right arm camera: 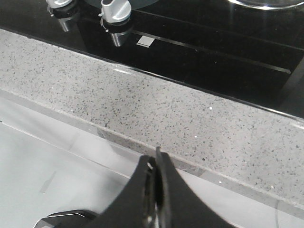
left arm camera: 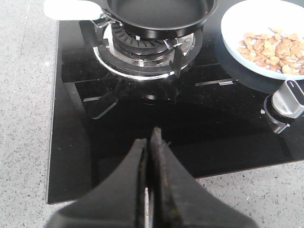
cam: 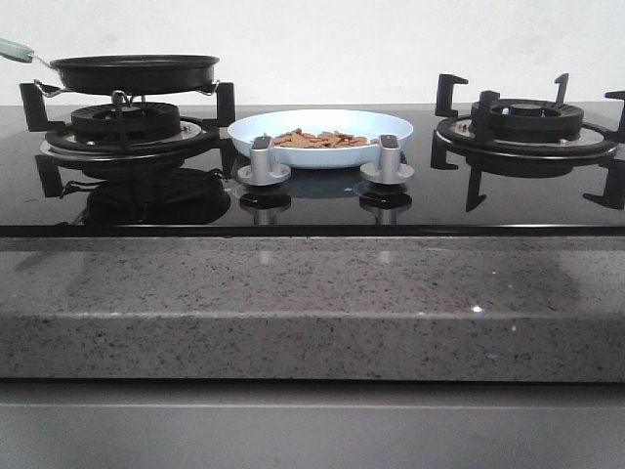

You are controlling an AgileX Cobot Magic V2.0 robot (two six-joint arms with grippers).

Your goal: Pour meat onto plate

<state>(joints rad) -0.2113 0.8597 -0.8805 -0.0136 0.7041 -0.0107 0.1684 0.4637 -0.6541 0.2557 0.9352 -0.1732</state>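
Two end effectors, both fully closed with fingers pressed together, nothing between them. Left end effector (left arm camera: 151, 142) hangs over the black glass hob (left arm camera: 156, 128) near its front edge, touching nothing as far as I can tell. Right end effector (right arm camera: 156, 164) sits off the hob altogether, above the pale lower ledge in front of the grey speckled surface (right arm camera: 190, 118), also empty.

Meat (cam: 318, 140) is on the plate (cam: 320, 126), a flat spread of small orange-brown slices across the middle. Left wrist view shows the same pieces (left arm camera: 273, 47) lying across the middle and near part of the plate (left arm camera: 242, 21). Plate rests on the hob between the two burners, just behind the two silver knobs (cam: 264, 159).

Black frying pan (cam: 134, 70) is upright on the left burner (cam: 122, 125), seated on the pan supports; pale handle (left arm camera: 71, 8) points away from the plate. Pan interior looks empty from the left wrist camera. Pan and plate are near each other, not touching.

Right burner (cam: 525, 122) has nothing on it. Right wrist view catches both knobs (right arm camera: 115, 8) at the hob's front edge, well apart from that end effector.
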